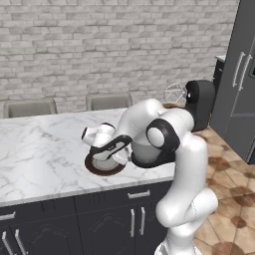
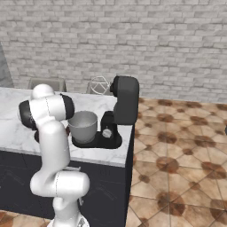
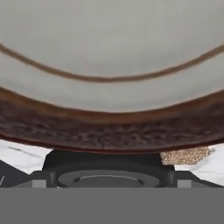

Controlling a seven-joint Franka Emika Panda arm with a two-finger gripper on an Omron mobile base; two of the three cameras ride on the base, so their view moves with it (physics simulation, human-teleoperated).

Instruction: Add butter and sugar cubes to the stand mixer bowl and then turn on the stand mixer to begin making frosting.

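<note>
**End effector low over the plate**

Brown-rimmed plate (image 3: 109,127) filled the hand view's centre. End effector (image 1: 110,152) hovered wide open, empty, mid-frame. Stand mixer bowl (image 2: 82,125) sat centre-left under the stand mixer (image 2: 122,111). Descending further risked striking the rim.

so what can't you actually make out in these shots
- Butter: not discernible; in the left base view the gripper covers the plate.
- Stand mixer bowl contents: right base view is too low to see inside.
- Plate's middle: hand view is too close, showing rim.
</note>
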